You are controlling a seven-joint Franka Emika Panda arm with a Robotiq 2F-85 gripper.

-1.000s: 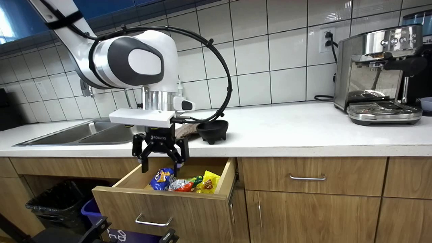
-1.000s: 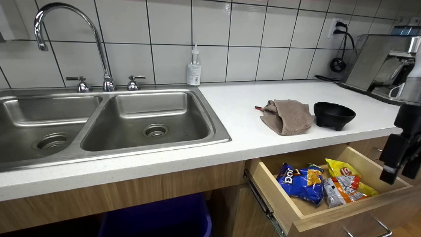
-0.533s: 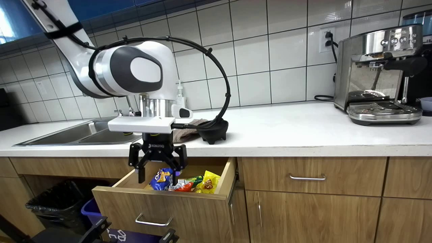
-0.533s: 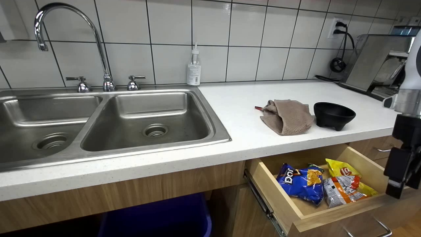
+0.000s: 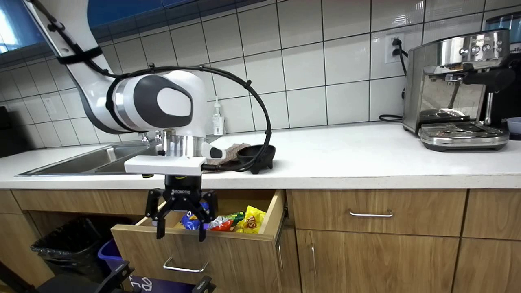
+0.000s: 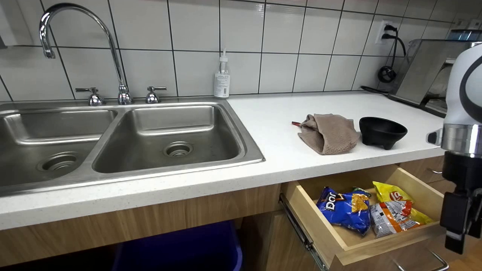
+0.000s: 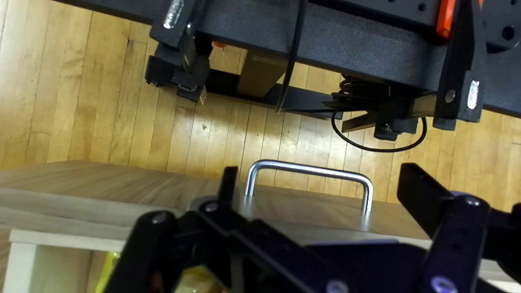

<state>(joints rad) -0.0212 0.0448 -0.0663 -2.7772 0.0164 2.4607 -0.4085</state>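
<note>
The gripper (image 5: 181, 235) hangs empty, its fingers spread, near the front of the open drawer (image 5: 236, 256). The handle (image 7: 309, 169), untouched on that front, lies below it; in the wrist view its length runs roughly parallel to the line between the fingertips.

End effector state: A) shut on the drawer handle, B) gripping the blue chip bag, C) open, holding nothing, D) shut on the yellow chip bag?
C: in an exterior view, the end effector has its fingers spread apart with nothing between them; the drawer handle shows lower down, and the blue chip bag lies in the drawer.
</note>
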